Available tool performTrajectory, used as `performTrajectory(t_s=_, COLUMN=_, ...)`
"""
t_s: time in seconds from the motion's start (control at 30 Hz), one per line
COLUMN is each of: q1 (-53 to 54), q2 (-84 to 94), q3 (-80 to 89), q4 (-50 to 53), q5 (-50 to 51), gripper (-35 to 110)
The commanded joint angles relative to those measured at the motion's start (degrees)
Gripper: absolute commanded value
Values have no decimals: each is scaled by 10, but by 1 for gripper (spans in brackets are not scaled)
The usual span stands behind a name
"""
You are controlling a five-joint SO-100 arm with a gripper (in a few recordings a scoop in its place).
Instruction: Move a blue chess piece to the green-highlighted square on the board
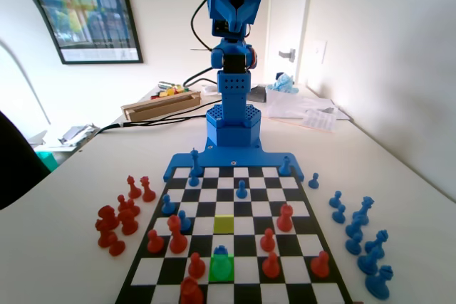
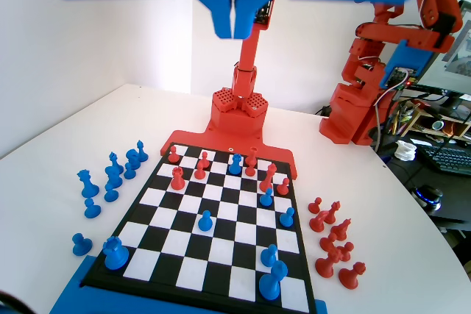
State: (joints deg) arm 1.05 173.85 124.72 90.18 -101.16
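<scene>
**Spotter:** Where's the piece sitting?

**Me:** Low centre of the fixed view. The blue chess piece point(image 1: 221, 252), squat with a notched top, stands well inside the green-highlighted square point(image 1: 221, 269). In the wrist view I take it to be the blue piece point(image 2: 235, 165) near the far end of the board point(image 2: 184, 251), among the red pieces point(image 2: 177, 178).

**Spotter:** So is it done?

**Me:** I'd judge it done. If it ever needed re-centring: come straight down over the crown, close lightly, lift only just clear, set down mid-square. Watch the red neighbours low left of it point(image 1: 196, 266) (they crowd that corner and tip easily).

**Spotter:** Arm pose?

**Me:** Folded up high over its blue base point(image 1: 232, 129), top centre of the fixed view, well apart from every piece. The gripper point(image 2: 233, 23) hangs from the top edge of the wrist view, jaws pressed together with only a thin seam between them, nothing in them.

**Spotter:** Other marked square?

**Me:** The paler yellow-green square point(image 1: 224, 224), mid-board, bare.
</scene>
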Motion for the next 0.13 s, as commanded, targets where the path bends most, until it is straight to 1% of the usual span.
performTrajectory(t_s=0.0, q1=4, q2=11, q3=3, q4=-2, q5=0, gripper=5)
performTrajectory(t_s=0.1, q1=4, q2=11, q3=3, q4=-2, q5=0, gripper=5)
